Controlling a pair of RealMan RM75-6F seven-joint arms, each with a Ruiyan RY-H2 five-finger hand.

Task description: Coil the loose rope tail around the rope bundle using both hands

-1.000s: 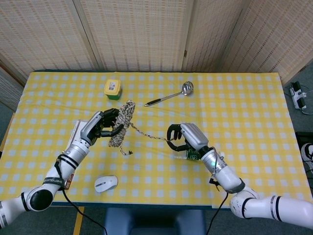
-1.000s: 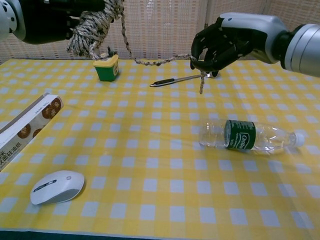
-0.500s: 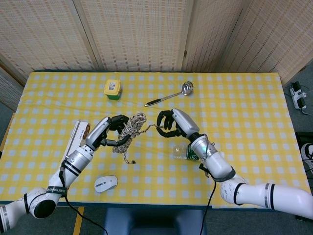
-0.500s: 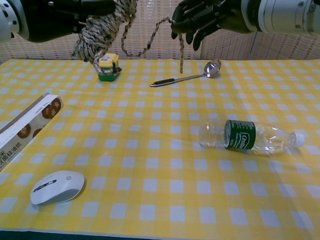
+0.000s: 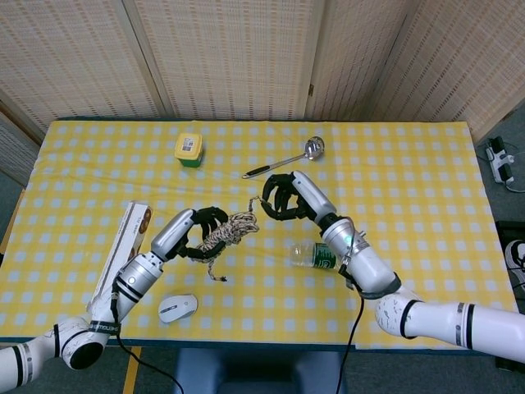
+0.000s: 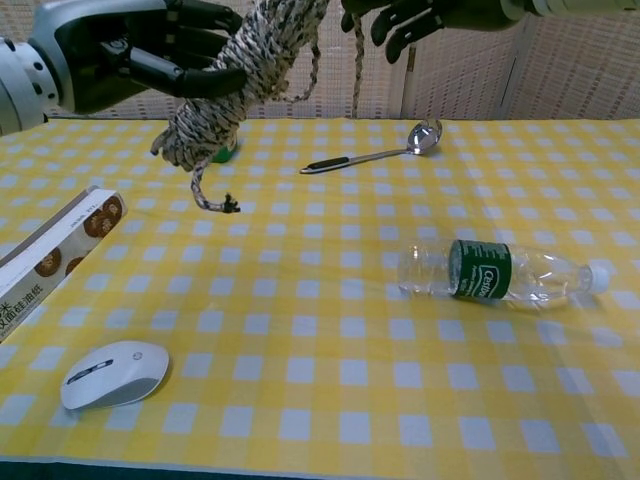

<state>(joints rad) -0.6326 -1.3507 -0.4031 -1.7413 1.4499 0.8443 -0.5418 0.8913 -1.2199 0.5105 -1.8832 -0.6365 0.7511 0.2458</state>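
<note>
My left hand (image 5: 197, 232) (image 6: 150, 55) grips a speckled rope bundle (image 5: 230, 231) (image 6: 232, 85) and holds it tilted above the table. A short frayed end (image 6: 212, 200) dangles below the bundle. The loose rope tail (image 5: 252, 209) (image 6: 355, 75) runs from the bundle's top across to my right hand (image 5: 287, 197) (image 6: 405, 15). That hand is raised close beside the bundle, its fingers curled around the tail. In the chest view the right hand is cut off by the top edge.
A plastic bottle (image 6: 495, 272) (image 5: 312, 254) with a green label lies on the yellow checked table below my right arm. A white mouse (image 6: 112, 374) (image 5: 178, 308) and a biscuit box (image 6: 55, 238) (image 5: 123, 250) sit at the left. A ladle (image 5: 283, 162) and a green-yellow jar (image 5: 189, 149) are farther back.
My right hand rose higher, my left hand sank a little, and they came closer together. The bundle tilted over and dropped toward the near side in the left hand. The tail between the hands has shortened.
</note>
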